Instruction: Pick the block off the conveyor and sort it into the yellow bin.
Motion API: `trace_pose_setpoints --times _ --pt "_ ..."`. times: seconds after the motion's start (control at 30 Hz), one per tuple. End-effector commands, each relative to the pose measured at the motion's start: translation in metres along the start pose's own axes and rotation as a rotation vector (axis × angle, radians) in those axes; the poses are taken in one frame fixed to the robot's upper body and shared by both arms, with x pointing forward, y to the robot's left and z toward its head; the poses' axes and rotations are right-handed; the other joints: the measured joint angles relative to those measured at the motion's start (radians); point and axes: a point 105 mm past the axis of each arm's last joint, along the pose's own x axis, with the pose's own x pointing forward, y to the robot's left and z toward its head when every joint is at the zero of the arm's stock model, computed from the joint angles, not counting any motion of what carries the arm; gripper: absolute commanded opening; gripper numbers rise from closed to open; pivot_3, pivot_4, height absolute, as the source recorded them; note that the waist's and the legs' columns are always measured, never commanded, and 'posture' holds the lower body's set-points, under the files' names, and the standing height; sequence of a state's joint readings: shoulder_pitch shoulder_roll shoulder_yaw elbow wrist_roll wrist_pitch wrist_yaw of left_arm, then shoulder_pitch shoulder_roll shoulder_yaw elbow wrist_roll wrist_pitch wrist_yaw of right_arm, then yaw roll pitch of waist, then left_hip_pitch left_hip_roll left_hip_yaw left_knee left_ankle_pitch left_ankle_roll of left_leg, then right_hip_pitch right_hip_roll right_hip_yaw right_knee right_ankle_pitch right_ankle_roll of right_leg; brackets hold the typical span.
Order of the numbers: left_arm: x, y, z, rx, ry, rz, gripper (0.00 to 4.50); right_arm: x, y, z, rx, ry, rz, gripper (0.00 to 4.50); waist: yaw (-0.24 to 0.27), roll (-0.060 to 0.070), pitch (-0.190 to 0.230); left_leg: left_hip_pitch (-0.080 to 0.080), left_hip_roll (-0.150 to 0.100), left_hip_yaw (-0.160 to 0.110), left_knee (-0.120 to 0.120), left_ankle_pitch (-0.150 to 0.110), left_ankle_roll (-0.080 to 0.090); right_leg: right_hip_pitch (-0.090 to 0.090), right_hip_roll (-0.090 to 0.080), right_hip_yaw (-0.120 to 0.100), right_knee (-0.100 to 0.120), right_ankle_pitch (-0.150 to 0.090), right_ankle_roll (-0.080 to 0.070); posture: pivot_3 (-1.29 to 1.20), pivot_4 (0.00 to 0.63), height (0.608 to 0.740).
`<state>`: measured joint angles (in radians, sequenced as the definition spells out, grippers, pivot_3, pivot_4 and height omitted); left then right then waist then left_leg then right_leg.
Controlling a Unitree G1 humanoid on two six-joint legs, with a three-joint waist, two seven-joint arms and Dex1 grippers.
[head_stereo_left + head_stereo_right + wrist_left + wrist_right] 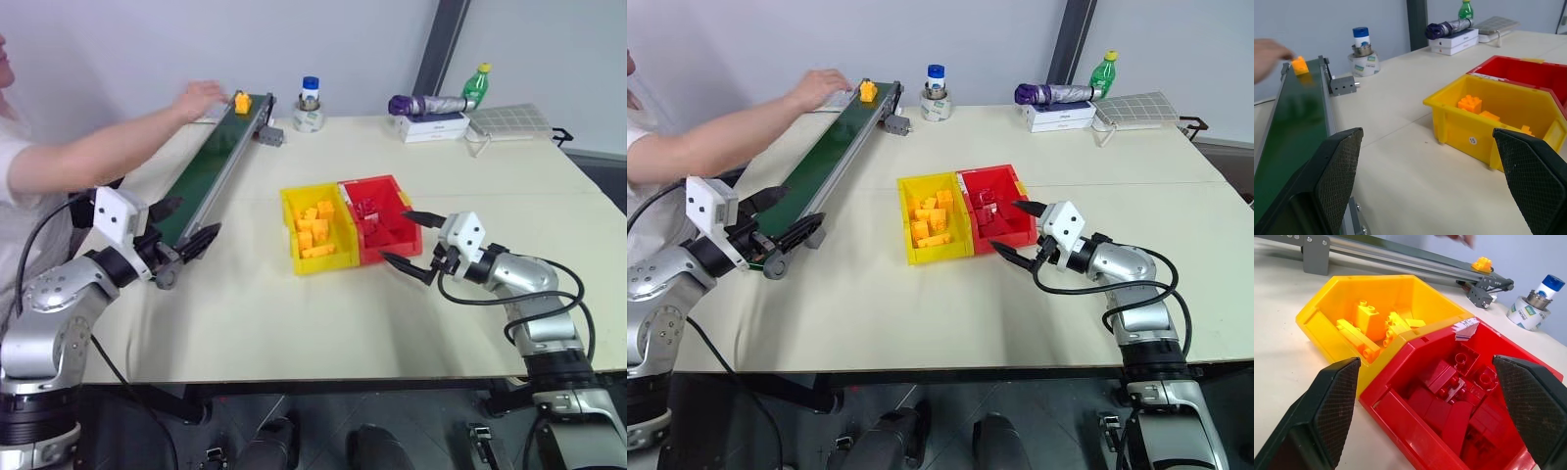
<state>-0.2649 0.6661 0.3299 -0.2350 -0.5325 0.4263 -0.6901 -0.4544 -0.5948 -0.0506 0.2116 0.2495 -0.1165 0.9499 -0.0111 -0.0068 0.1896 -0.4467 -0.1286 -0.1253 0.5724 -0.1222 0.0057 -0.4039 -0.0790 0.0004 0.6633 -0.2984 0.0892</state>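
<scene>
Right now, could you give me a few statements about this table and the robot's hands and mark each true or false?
1. The block sits at the far end of the conveyor, near a person's hand. True.
2. The left hand is shut on the block. False: it is open and holds nothing, at the near end of the conveyor.
3. The yellow bin stands against the red bin. True.
4. The yellow bin is empty. False: orange-yellow bricks lie in it.
5. The right hand is open, near the red bin. True.
</scene>
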Motion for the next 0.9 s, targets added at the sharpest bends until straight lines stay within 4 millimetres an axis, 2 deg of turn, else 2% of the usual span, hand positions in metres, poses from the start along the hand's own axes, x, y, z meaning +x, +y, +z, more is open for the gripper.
trace_pose_setpoints --times 0.03,0.3,0.47,0.63,0.9 --pt "0.001 -0.002 0.013 0.038 -0.048 -0.012 4.48 -0.002 -0.008 0.014 -0.048 -0.041 -0.022 4.5 0.0 0.0 0.0 0.0 0.0 0.0 0.0 0.0 0.0 0.0 0.0 0.0 0.0 0.0 0.0 0.0 0.15 0.74" --pt "-0.004 0.005 0.022 0.053 -0.082 0.048 4.48 -0.002 -0.007 0.014 -0.046 -0.043 -0.026 4.5 0.0 0.0 0.0 0.0 0.0 0.0 0.0 0.0 0.0 0.0 0.0 0.0 0.0 0.0 0.0 0.0 0.15 0.74" --pt "-0.018 0.021 0.026 0.098 -0.149 0.258 4.48 -0.003 -0.007 0.013 -0.044 -0.044 -0.028 4.5 -0.001 0.0 0.0 0.0 0.0 0.0 0.0 0.0 0.0 0.0 0.0 0.0 0.0 0.0 0.0 0.0 0.15 0.74" --pt "-0.041 0.031 0.02 0.125 -0.181 0.493 4.48 -0.003 -0.006 0.013 -0.043 -0.044 -0.027 4.5 0.001 0.0 0.0 0.0 0.0 0.0 0.0 0.0 0.0 0.001 0.0 0.0 0.0 0.0 0.0 0.0 0.15 0.74" --pt "-0.064 0.027 -0.009 0.064 -0.119 0.669 4.48 -0.001 -0.007 0.013 -0.041 -0.047 -0.023 4.5 0.004 0.0 0.0 0.0 0.0 0.0 0.0 0.0 0.0 0.005 0.0 0.0 0.0 0.0 0.0 0.0 0.15 0.74"
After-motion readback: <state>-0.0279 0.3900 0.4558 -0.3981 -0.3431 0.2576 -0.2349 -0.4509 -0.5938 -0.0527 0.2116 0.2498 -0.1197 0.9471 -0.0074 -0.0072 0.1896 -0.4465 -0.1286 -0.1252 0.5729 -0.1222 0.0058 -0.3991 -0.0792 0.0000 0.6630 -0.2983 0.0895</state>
